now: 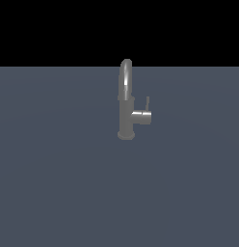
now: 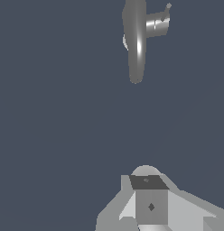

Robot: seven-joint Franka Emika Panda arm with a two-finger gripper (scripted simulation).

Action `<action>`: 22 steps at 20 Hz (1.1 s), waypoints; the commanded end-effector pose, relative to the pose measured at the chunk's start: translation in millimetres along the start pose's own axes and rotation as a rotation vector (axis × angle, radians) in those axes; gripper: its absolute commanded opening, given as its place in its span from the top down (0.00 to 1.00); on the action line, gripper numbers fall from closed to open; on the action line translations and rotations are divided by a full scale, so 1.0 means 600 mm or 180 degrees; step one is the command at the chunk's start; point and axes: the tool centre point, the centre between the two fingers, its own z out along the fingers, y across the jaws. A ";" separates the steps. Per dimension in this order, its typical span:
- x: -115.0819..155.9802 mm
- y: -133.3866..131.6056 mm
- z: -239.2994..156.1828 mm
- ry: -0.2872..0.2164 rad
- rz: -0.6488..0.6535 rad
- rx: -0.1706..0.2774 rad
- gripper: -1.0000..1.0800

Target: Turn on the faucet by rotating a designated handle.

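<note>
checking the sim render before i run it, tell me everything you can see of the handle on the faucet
The handle is a thin, short grey rod of metallic look. It stands roughly upright from the outer end of a stubby horizontal cylinder that juts from the faucet body toward the exterior view's right, below the arched spout. Its tip reaches about the top of the body. Nothing touches it: the end effector shows only in the wrist view, well apart from it.
</note>
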 end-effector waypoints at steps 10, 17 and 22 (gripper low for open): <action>0.119 0.003 0.002 -0.0472 0.0541 0.0572 1.00; 0.193 0.015 0.013 -0.0772 0.0880 0.0938 1.00; 0.246 0.027 0.026 -0.0994 0.1129 0.1211 1.00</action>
